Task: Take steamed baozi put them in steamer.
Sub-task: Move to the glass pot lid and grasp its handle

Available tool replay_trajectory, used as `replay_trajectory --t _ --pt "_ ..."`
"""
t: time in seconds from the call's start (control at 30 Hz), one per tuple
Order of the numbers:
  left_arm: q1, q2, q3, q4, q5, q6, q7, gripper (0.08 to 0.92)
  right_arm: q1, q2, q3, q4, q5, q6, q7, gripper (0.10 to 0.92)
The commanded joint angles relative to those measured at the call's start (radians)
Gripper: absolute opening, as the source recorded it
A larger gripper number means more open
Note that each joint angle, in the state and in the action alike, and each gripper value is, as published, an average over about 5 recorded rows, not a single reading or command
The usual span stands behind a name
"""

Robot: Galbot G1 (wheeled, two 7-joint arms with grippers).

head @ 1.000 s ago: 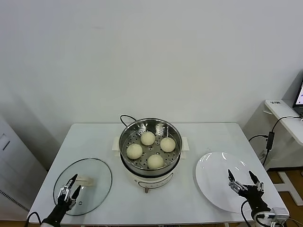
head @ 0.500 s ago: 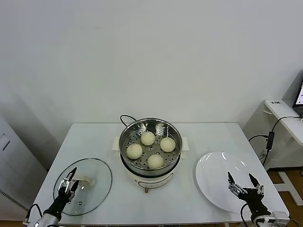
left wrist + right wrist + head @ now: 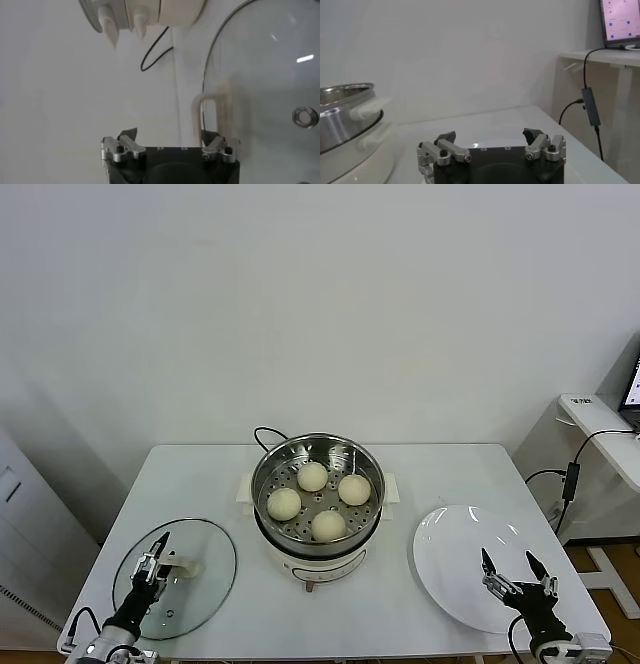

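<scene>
The steel steamer (image 3: pixel 268 474) stands on its cream base at mid-table. Several pale baozi lie on its perforated tray, among them one at the back (image 3: pixel 312 476) and one at the front (image 3: pixel 328 525). My left gripper (image 3: pixel 153 559) hovers over the glass lid (image 3: pixel 205 544), just beside the lid's handle (image 3: pixel 180 565). It is open and holds nothing. In the left wrist view the left gripper (image 3: pixel 169 136) has the handle (image 3: pixel 208 107) just ahead of one finger. My right gripper (image 3: pixel 516 576) is open and empty above the white plate (image 3: pixel 450 549).
A black cord (image 3: pixel 265 434) runs behind the steamer. A side desk (image 3: pixel 600 434) with a cable stands off the table's right edge. In the right wrist view the steamer wall (image 3: pixel 345 112) is off to one side and a laptop (image 3: pixel 620 22) sits on that desk.
My left gripper has moved forward over the lid, up to the handle, and its fingers look a little narrower. The right gripper sank slightly, then held still.
</scene>
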Motion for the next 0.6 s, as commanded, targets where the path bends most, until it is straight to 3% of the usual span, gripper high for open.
replay_trajectory --t 0.03,0.3,0.6 --pt "0.000 0.006 0.010 0.007 -0.104 0.012 0.003 0.658 -0.001 -0.001 0.003 0.001 0.000 0.002 0.001 0.823" --pt "0.027 0.039 0.013 -0.072 -0.215 0.031 -0.008 0.424 0.008 -0.007 -0.002 0.001 -0.001 0.002 0.003 0.823" --pt "0.058 0.169 0.019 -0.279 -0.411 0.173 0.155 0.167 0.030 -0.036 -0.007 0.016 0.003 -0.011 0.006 0.823"
